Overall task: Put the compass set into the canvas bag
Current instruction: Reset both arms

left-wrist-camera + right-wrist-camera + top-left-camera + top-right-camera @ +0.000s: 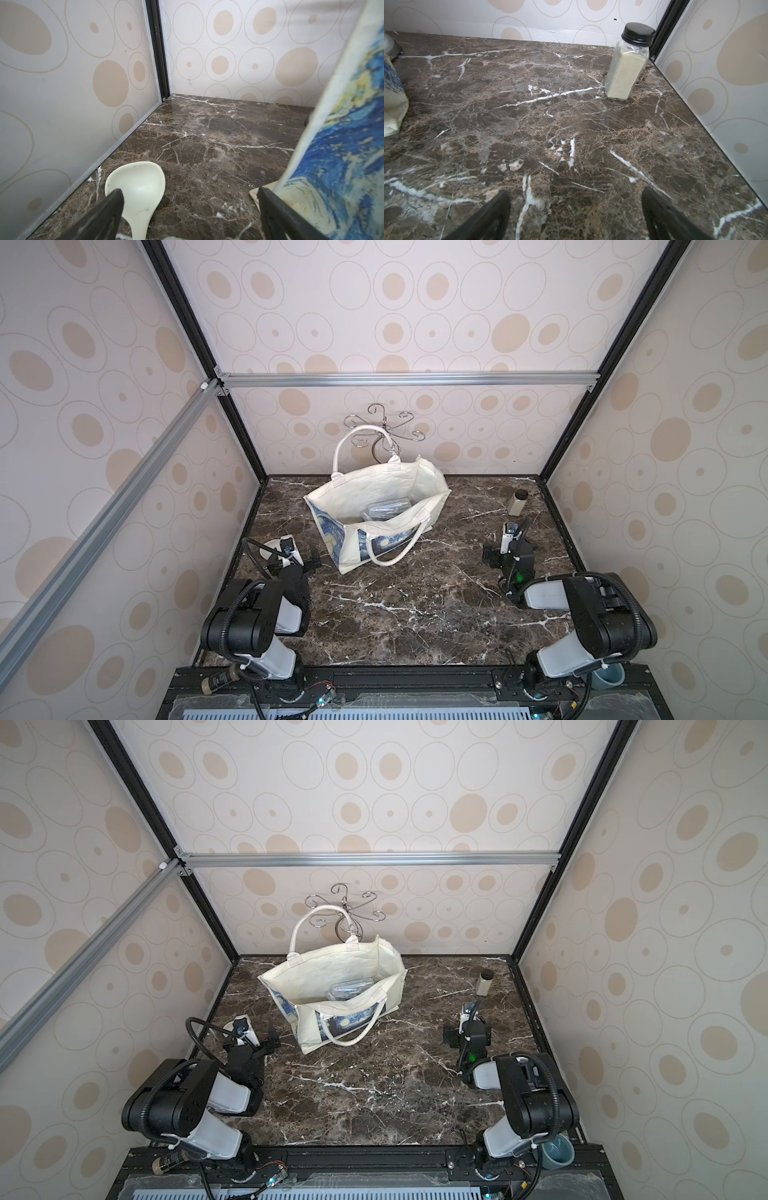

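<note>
dark marble table [395, 614], spotted walls [374, 323]. left of the canvas bag [361, 493]: left claw [190, 192] spread wide, holding nothing, above a white spoon [137, 187], one finger just beside the bag's printed side. bag stands open; compass set [384, 510], a clear case, lies inside on its bottom. right of the bag: right claw [576, 193] spread, holding nothing, low over table; spice jar [625, 72] upright further right.

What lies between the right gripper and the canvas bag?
Only bare marble tabletop: in both top views nothing sits between the open right gripper and the canvas bag.
</note>
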You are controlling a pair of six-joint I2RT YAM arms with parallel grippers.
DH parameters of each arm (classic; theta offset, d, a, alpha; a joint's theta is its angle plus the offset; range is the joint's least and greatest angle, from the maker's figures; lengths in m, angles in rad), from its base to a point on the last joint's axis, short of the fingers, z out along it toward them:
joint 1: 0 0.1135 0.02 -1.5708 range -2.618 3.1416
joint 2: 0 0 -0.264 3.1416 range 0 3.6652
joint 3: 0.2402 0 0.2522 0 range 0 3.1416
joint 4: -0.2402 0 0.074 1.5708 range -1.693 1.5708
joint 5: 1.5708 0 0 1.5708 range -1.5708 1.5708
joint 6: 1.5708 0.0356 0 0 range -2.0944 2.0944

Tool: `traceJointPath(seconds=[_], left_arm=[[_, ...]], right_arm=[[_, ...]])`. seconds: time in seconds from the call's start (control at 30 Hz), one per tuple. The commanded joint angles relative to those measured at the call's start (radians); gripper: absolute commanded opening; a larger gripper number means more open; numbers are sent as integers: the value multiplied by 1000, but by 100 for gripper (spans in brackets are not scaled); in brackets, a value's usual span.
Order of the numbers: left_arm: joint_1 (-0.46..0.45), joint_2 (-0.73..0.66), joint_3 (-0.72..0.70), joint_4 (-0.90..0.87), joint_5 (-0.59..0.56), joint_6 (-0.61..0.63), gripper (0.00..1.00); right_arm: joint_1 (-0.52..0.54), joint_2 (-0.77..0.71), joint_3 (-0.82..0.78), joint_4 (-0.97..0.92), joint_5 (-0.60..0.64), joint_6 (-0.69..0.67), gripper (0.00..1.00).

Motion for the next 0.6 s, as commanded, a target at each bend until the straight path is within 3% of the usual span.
traceJointPath(seconds=[0.0, 0.07, 0.17, 0.4, 0.43, 0.47, 0.5, 0.57], left_arm=[[6, -6, 23, 29, 15, 20, 100], [5, 9, 27, 52, 14, 29, 100], [6, 7, 42, 20, 19, 31, 100], [5, 4, 61, -26, 40, 36, 100], [4, 6, 65, -25, 67, 49, 100], [4, 4, 63, -25, 165, 86, 100], [4, -2, 51, -9, 317, 136, 100], [18, -4, 20, 41, 412, 149, 100]], right_arm=[[-7, -10, 17, 13, 0, -8, 100], [-9, -8, 22, 5, -7, -6, 100], [-56, -12, 46, -52, -114, 13, 100], [-56, -14, 40, -47, -111, 9, 100], [-57, -14, 40, -46, -113, 9, 100], [-57, -12, 40, -43, -167, -6, 100], [-61, -16, 36, -37, -250, -37, 100], [-82, -24, 8, -2, -398, -73, 100]])
